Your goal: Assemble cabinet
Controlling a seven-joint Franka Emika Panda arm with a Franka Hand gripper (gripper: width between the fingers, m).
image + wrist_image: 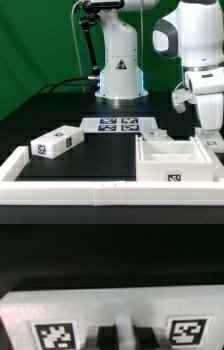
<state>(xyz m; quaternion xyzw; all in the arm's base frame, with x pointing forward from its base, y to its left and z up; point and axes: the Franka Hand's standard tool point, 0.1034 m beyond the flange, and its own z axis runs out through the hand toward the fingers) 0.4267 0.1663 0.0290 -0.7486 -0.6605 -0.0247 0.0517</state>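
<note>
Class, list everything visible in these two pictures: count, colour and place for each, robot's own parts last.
table: one, black, under everything.
backdrop: one, green, behind the table.
border rail: one, white, along the table's near edge and the exterior view's left.
marker board: one, white with black tags, mid-table before the base.
tagged block: one, white, exterior view's left.
open box body: one, white, exterior view's right, near the front.
small piece: one, white, between marker board and open box body.
tagged face: one, white, two tags, below the wrist camera; which part unclear.
base: one, white, back centre.
arm: one, white, exterior view's right.
gripper: one, over the tagged face; shut on its handle.
</note>
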